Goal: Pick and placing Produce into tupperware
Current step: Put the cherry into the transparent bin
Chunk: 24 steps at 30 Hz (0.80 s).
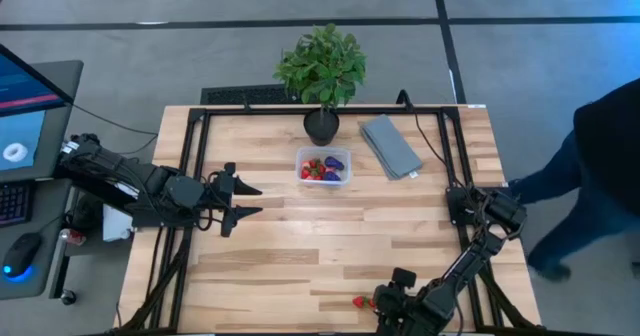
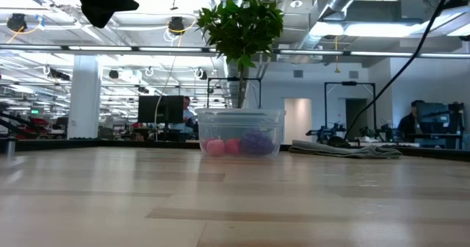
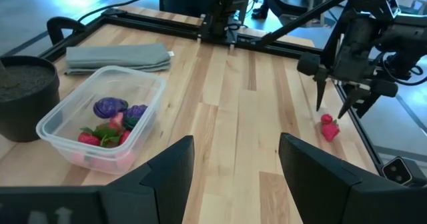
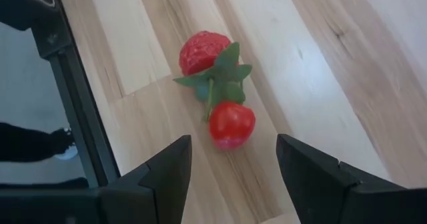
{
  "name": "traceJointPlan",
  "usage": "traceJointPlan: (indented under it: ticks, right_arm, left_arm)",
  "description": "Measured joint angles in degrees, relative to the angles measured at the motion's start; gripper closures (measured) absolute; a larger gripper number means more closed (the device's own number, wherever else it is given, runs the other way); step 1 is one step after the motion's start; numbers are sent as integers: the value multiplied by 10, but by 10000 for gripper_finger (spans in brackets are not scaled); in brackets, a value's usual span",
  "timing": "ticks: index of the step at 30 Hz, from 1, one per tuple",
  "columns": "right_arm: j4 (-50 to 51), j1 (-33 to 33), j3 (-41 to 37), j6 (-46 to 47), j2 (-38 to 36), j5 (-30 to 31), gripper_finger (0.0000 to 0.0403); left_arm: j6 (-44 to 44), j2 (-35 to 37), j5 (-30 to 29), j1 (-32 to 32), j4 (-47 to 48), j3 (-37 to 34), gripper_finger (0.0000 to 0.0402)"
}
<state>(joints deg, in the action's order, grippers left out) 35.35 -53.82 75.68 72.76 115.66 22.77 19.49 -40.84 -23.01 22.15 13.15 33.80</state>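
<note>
Below right gripper's [image 4: 230,167] open fingers [image 4: 167,174]: strawberries [image 4: 220,94].

Both arms are showing matte black, chunky jointed housings, with black cables trailing along the links. The left claw [image 1: 243,202] is ending in two tapered, pointed black fingers [image 3: 167,174]; the right claw [image 3: 337,107] is showing the same tapered, pointed black tips.
</note>
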Motion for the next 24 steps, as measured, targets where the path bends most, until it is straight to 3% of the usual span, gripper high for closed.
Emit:
traceJointPlan:
  ticks: [24]
  right_arm:
    - [-3, 30, 0, -98, 0, -41, 159]
  left_arm:
    - [4, 0, 0, 0, 6, 0, 191]
